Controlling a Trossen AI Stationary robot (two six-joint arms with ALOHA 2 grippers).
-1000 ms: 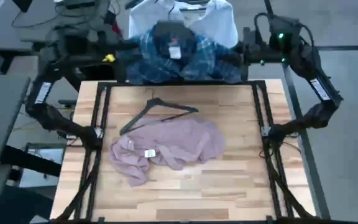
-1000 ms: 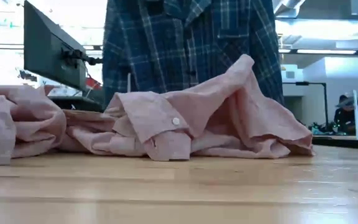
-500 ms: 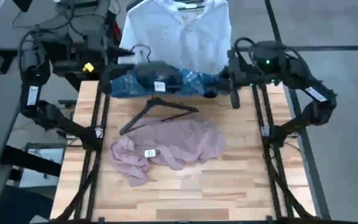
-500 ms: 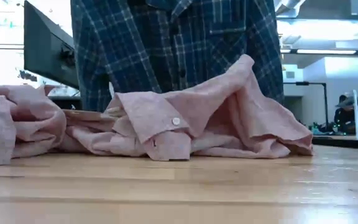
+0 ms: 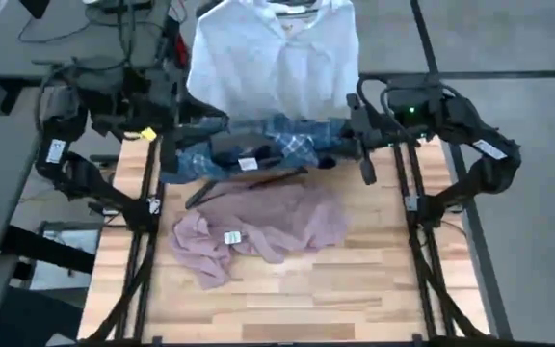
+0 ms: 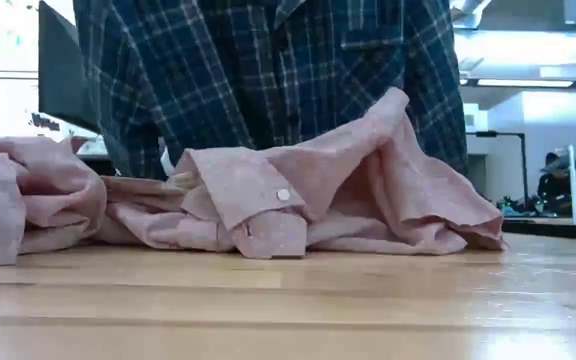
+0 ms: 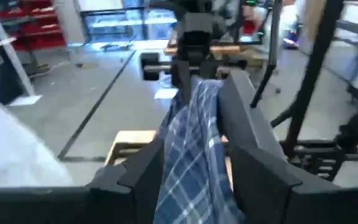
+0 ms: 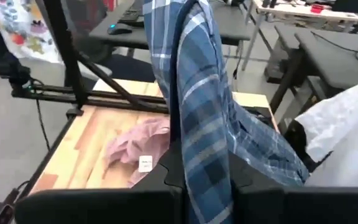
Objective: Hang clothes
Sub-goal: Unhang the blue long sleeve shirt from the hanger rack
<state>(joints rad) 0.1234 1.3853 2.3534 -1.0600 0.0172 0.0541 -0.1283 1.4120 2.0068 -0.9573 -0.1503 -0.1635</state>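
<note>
While the pink shirt lies crumpled, 1 pincer—the right—grips the plaid shirt (aloft).

White shirt: hanging, top centre of the high view. Blue-and-white plaid shirt: stretched in a band just below it, hanging as a curtain in the low view. Dusty pink shirt: crumpled, frame centre.

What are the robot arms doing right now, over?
Left end effector part open around, right end effector shut on plaid shirt, held above table. Pink shirt and hanger lie beneath. White shirt hangs behind.
</note>
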